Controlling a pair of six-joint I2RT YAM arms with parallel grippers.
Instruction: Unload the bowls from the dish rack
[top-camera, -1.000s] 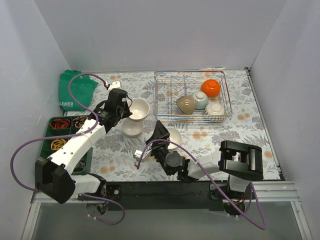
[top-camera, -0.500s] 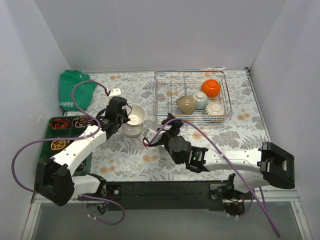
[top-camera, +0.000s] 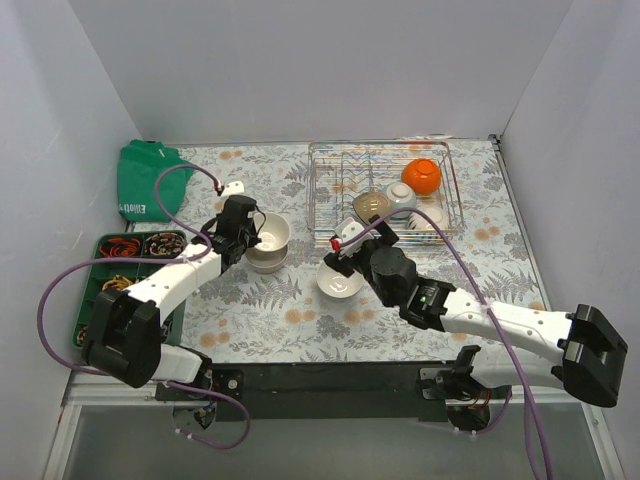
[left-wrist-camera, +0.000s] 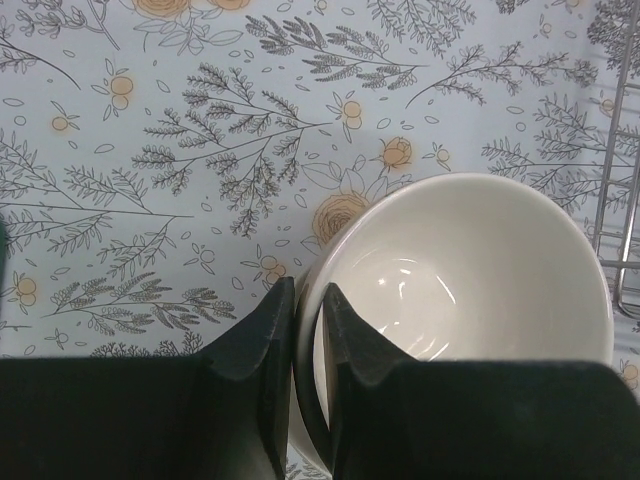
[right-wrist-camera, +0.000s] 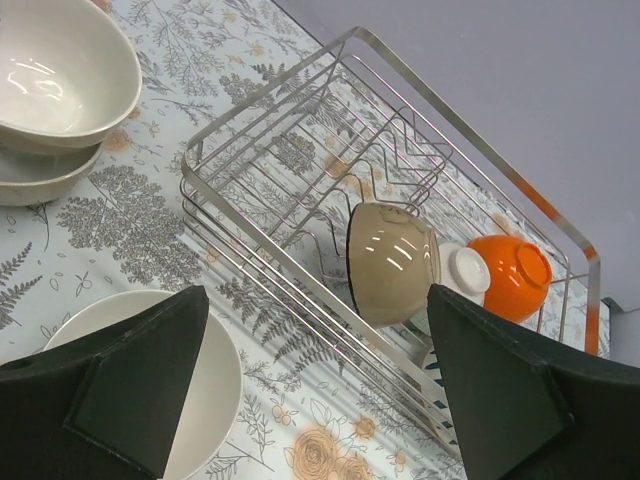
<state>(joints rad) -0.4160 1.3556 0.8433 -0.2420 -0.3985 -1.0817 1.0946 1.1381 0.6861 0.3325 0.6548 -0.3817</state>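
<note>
The dish rack (top-camera: 385, 230) stands at the back right and holds a tan bowl (top-camera: 372, 205), a pale bowl (top-camera: 402, 197), an orange bowl (top-camera: 421, 176) and a white bowl (top-camera: 433, 216). My left gripper (top-camera: 243, 236) is shut on the rim of a white bowl (top-camera: 270, 232), which rests in another white bowl (top-camera: 265, 260). The left wrist view shows one finger (left-wrist-camera: 262, 345) outside and one inside the bowl (left-wrist-camera: 480, 270). My right gripper (top-camera: 348, 246) is open and empty, above a third white bowl (top-camera: 340, 283) beside the rack's front. In the right wrist view the rack (right-wrist-camera: 300, 175), tan bowl (right-wrist-camera: 390, 262) and orange bowl (right-wrist-camera: 515, 275) lie ahead.
A green compartment tray (top-camera: 140, 255) with small items stands at the left edge. A green bag (top-camera: 150, 180) lies at the back left. The two stacked bowls also show in the right wrist view (right-wrist-camera: 55, 70), left of the rack.
My right arm has swung right toward the rack and the third white bowl now lies on the table under its open jaws. My left gripper has set its bowl into the other white bowl.
</note>
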